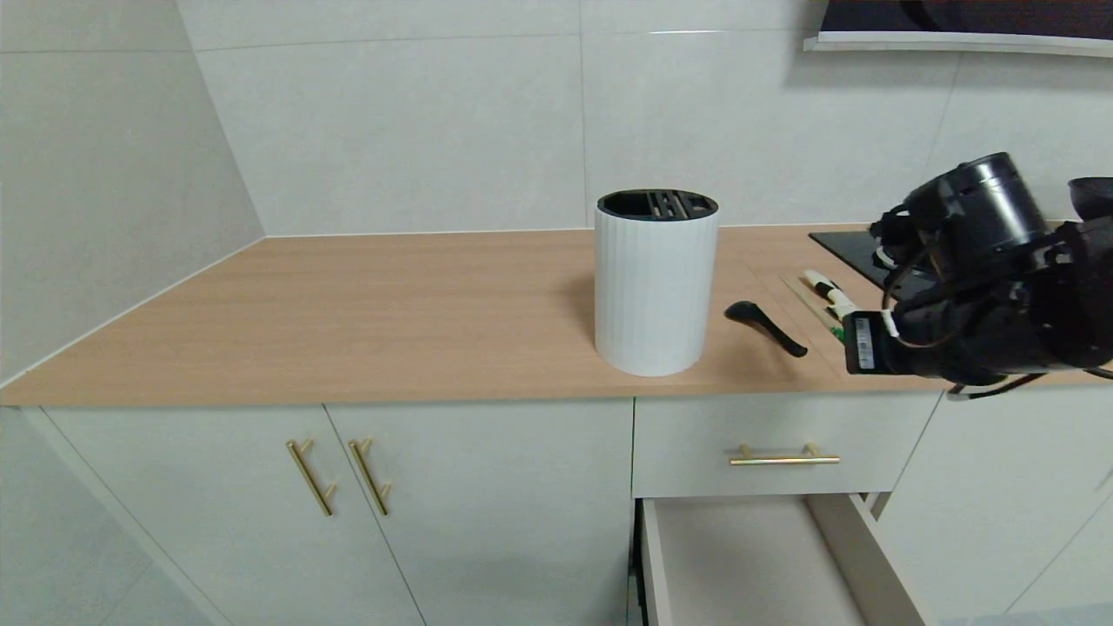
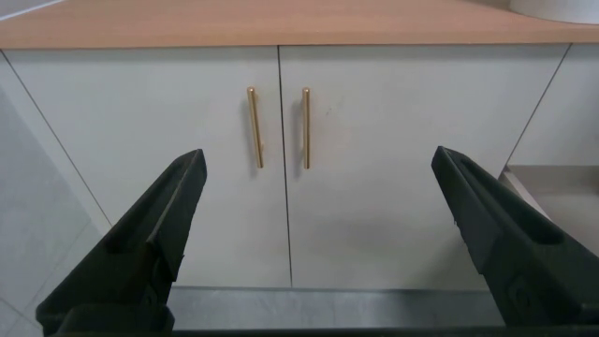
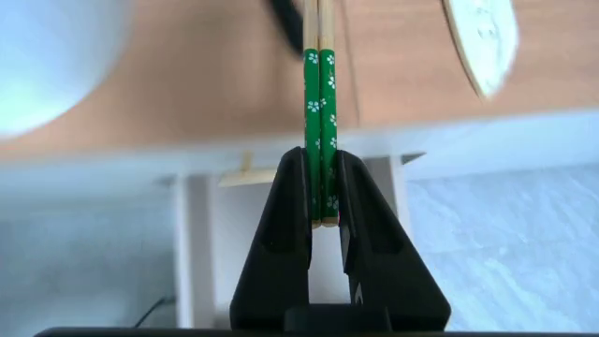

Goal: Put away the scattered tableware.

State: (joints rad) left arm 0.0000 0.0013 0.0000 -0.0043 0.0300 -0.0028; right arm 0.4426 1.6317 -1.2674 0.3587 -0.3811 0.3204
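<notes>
While the right gripper (image 3: 321, 173) clamps the chopsticks (image 3: 318, 84) by their green ends — long axis straight out from the jaws, over the counter (image 1: 391, 313) — the holder (image 1: 656, 287) stands near on their left, well apart from the left gripper (image 2: 318, 164), spread wide before the doors (image 2: 187, 140).

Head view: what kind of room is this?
Probably a home kitchen: a wooden countertop over white cabinets, a black cooktop at the right, and a white cutlery holder standing on the counter.
</notes>
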